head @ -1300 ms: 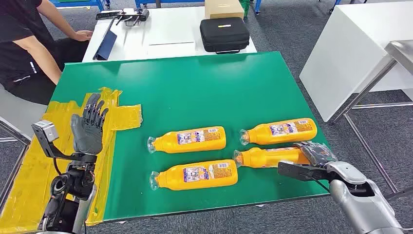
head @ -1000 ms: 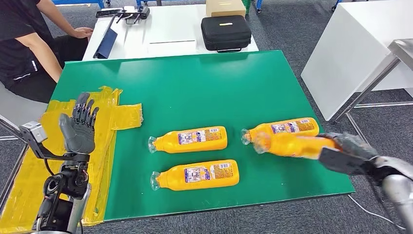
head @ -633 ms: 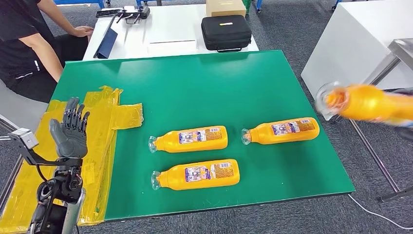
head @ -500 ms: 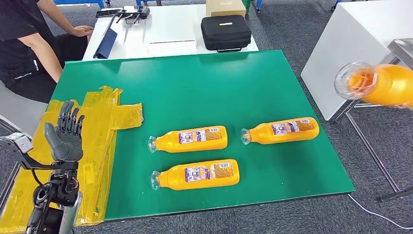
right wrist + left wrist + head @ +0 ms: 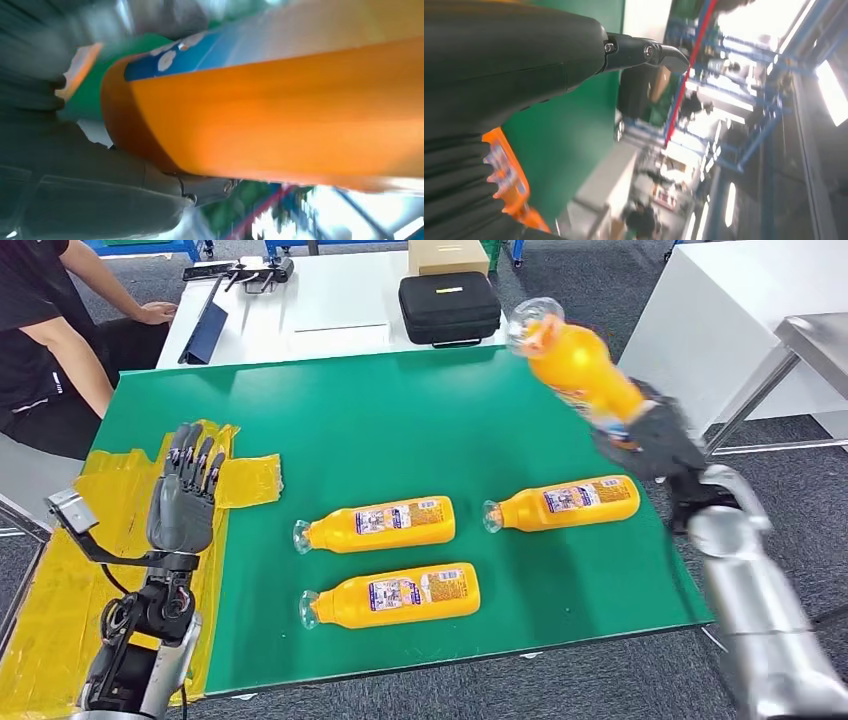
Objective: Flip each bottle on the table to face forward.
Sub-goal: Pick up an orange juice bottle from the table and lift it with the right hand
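My right hand [image 5: 655,438] grips an orange bottle [image 5: 578,365] by its lower end and holds it raised over the table's right side, neck tilted up and away; close up, the same orange bottle [image 5: 280,115] lies across my right hand [image 5: 90,170]. Three more orange bottles lie on the green table [image 5: 400,410] with labels up and necks to the left: one [image 5: 376,524] in the middle, one [image 5: 393,595] nearer me, one [image 5: 562,502] at the right. My left hand [image 5: 183,500] stands upright over the yellow sheet [image 5: 90,540], fingers apart and empty; its fingers [image 5: 644,52] show against the room.
A seated person [image 5: 50,340] is at the far left with a hand on one knee, beside a white table [image 5: 310,305] behind the green one. That table carries a black case [image 5: 449,308], a cardboard box [image 5: 445,255] and a blue folder [image 5: 205,332]. A white cabinet [image 5: 730,320] stands right.
My right hand lifted the fourth bottle off the table's right side, swung it out to the right, then brought it back over the table with its neck pointing away. The left hand stayed raised.
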You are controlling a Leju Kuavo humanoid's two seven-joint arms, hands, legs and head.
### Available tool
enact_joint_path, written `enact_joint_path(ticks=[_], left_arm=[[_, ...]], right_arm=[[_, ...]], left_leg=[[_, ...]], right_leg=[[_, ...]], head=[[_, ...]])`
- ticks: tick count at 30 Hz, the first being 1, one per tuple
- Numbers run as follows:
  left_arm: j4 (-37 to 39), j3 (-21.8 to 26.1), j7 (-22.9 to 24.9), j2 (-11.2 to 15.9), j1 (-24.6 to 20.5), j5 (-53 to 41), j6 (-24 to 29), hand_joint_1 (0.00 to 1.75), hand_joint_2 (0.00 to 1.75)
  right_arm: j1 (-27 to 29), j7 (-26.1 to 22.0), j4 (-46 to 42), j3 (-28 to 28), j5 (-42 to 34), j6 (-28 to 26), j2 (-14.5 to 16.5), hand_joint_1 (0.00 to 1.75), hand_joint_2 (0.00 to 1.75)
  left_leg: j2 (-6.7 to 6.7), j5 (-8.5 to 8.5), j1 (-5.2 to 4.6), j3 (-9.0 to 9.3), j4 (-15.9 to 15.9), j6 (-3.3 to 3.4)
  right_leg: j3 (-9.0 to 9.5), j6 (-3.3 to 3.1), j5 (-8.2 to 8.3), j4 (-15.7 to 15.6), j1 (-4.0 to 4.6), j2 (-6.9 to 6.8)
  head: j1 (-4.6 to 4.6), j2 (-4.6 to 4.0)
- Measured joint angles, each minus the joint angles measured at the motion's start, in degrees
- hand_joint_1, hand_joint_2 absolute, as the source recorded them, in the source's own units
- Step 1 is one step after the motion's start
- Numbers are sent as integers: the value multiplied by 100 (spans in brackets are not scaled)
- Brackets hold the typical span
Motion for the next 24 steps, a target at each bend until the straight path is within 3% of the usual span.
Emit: enact_joint_path(ticks=[2,5,12,19,24], left_arm=[[84,-227,-10,38,-111,315,-34,0,175],[162,-503,-54,183,-178,741,-43,0,175],[259,-943,-73,662,-292,1386,76,0,175],[1014,-1904,61,1527,-1409,2992,484,0,175],[1126,-2775,-114,2116,-1924,3838,1032,0,175]], right_arm=[[-515,55,687,706,-181,-304,688,175,175],[-1057,93,1469,1386,-400,-494,1430,175,175],[-1876,180,2590,2079,-663,-575,2576,175,175],[-2797,479,3608,2813,-1037,-740,3819,175,175],[-3038,1019,3803,4039,-1895,-1096,4255,175,175]], left_leg=[[-7,15,4,-18,1,-17],[-56,34,14,-40,1,-40],[-94,51,32,-102,-4,-67],[-98,71,37,-117,-4,-92],[-97,72,40,-118,-5,-94]], right_leg=[[-28,-9,6,18,4,-1],[-54,-12,2,34,10,-36],[-109,-17,1,50,19,-73],[-131,-36,12,61,23,-76],[-133,-36,12,64,23,-75]], head=[[-2,0],[-3,0],[3,0],[2,0],[3,0]])
